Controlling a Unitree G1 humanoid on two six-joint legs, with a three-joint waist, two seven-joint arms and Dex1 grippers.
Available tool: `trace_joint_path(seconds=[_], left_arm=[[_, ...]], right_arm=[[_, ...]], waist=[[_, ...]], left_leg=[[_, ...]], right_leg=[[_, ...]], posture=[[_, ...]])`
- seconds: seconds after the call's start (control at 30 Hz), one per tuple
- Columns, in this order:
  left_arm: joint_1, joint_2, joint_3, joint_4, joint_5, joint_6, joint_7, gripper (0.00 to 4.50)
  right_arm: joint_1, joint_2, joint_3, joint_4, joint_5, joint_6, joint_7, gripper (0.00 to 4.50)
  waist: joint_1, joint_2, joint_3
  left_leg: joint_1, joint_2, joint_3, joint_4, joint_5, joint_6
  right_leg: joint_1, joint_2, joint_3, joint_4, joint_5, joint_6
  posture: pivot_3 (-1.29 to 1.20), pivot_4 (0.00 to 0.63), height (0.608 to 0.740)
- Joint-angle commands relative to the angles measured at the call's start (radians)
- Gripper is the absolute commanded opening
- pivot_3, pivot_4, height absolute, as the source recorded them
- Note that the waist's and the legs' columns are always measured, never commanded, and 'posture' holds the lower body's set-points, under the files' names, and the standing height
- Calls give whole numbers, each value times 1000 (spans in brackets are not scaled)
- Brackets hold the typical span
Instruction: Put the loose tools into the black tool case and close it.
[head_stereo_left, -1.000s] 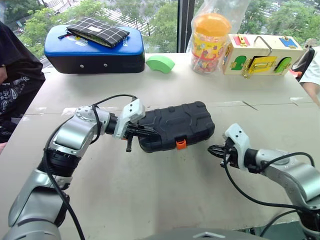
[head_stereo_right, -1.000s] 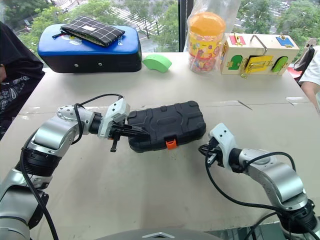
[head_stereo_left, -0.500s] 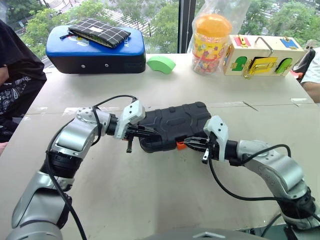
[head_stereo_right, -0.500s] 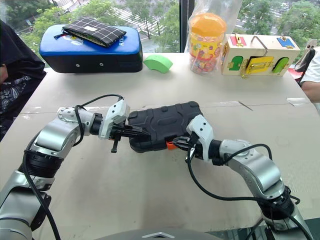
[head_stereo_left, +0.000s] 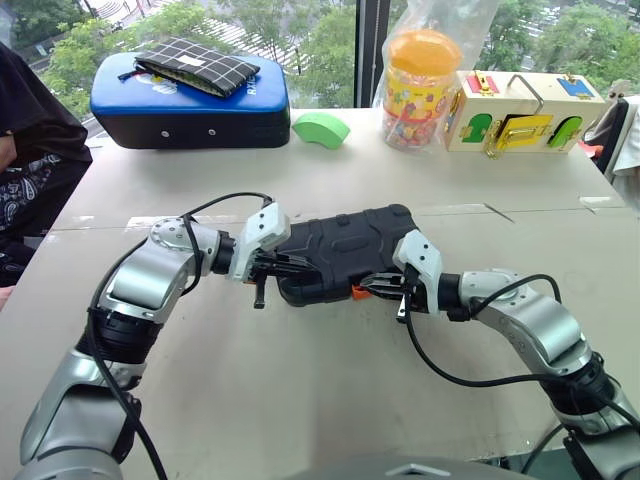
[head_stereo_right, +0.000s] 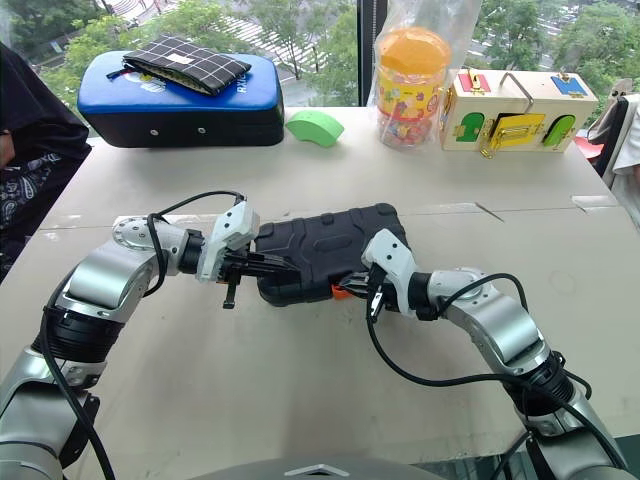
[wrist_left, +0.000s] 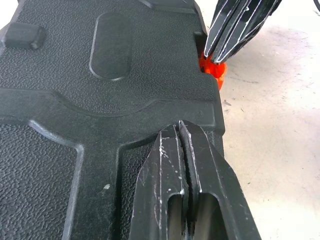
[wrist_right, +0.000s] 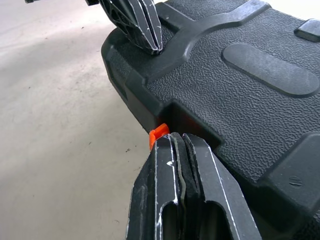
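From the head camera, the right gripper (head_stereo_left: 385, 288), which a second ago hung well off to the right of the black tool case (head_stereo_left: 345, 250), has swung left and now sits at the case's near edge, its closed fingers on the orange latch (head_stereo_left: 357, 292). The lid is already down and no loose tools lie on the table (head_stereo_left: 300, 400), so I judge that only the latching is left. The left gripper (head_stereo_right: 262, 263) has kept its place at the case's left end, fingers shut and pressed on the shell (steadying it, by the look). The case lies mid-table, between the two grippers.

In the left wrist view the left gripper's shut fingers (wrist_left: 175, 170) rest flat on the ribbed lid, and beyond them the right gripper's tips meet the latch at the case's near edge.

In the right wrist view the right gripper's closed fingers (wrist_right: 175, 175) touch the latch, which peeks out just beside them; neither gripper holds anything.
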Motion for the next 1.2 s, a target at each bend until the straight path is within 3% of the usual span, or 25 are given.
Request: trace_joint_path(seconds=[0.03,0.33,0.47,0.6,0.77,0.97,1.2], left_arm=[[17,1,-43,14,36,26,3,38],[9,-16,-52,27,41,20,5,38],[14,-21,-48,24,40,19,9,38],[21,-26,-38,18,33,23,15,38],[30,-42,-22,3,12,33,21,38],[11,-35,110,-68,-174,182,-19,38],[-29,3,105,-48,-160,162,-30,38]], right_arm=[[-1,-10,5,12,-16,7,4,0],[1,-13,-26,-4,-15,-7,6,0],[8,45,-180,-77,136,28,-7,0],[91,-49,-255,-208,291,158,51,0],[212,-186,-208,-202,196,173,4,0],[192,-164,-233,-96,118,150,-92,0],[66,-98,-215,51,56,116,-144,0]], waist=[[0,0,0],[3,0,0],[4,1,1],[9,2,1],[4,2,1],[4,1,5],[1,0,7]], left_leg=[[0,0,0,0,0,0],[-1,0,0,0,-1,-2],[-1,0,0,0,-1,-3],[-2,-1,0,0,-2,-2],[-2,-2,0,-1,-3,-1],[-3,-2,1,0,-3,-1],[-4,-2,0,-1,2,-2]], right_leg=[[0,0,0,0,0,0],[-1,-1,0,0,0,0],[-1,-1,0,0,0,0],[-1,-3,0,-1,0,0],[0,-4,-1,-2,0,0],[-1,-6,-3,-3,0,0],[-2,-5,-5,-4,0,1]], posture=[[0,150,740],[0,150,740],[0,150,740],[0,150,740],[0,150,740],[0,150,740],[0,150,740]])
